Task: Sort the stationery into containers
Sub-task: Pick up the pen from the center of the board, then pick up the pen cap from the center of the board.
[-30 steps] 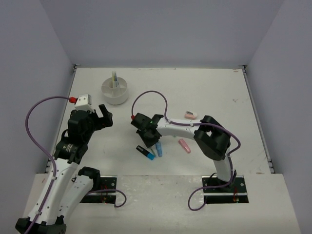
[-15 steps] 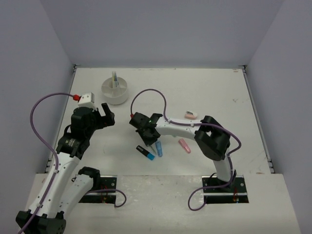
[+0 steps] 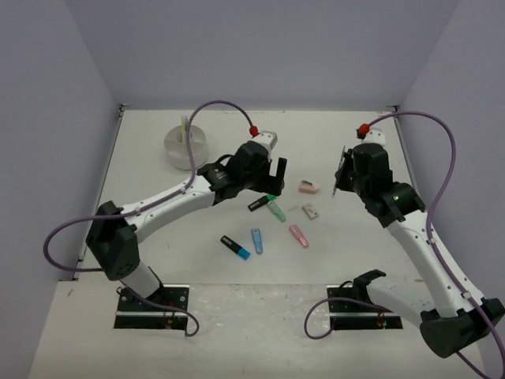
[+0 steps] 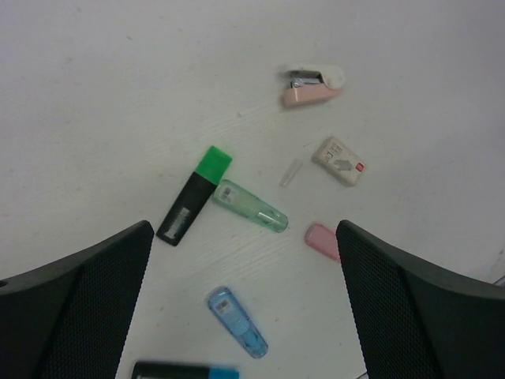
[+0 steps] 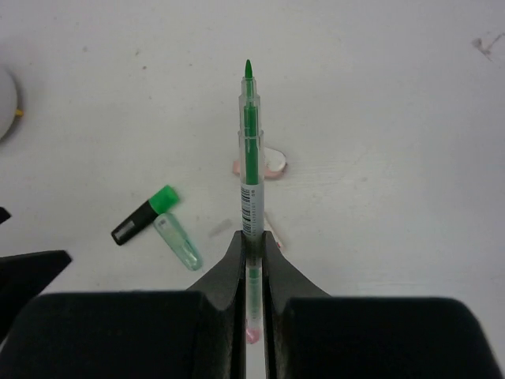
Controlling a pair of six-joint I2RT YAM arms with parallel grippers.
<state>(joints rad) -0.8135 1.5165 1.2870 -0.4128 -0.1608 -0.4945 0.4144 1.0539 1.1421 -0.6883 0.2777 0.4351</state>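
The white tub (image 3: pixel 183 162) stood far to the left. Since one second before, my left gripper (image 3: pixel 275 170) had stretched out to the right of the tub. It hung above the green highlighter (image 4: pixel 192 198), fingers wide apart. The right gripper (image 5: pixel 252 241) had pulled back, well right of the tub, clamped on a green pen (image 5: pixel 249 158). The pen's long axis ran crosswise to the fingers, tip forward and not toward the tub. I judged that delivery remained.

left gripper (image 4: pixel 243 227) spread wide; right gripper (image 5: pixel 252 238) clamped on a green pen (image 5: pixel 249 158).
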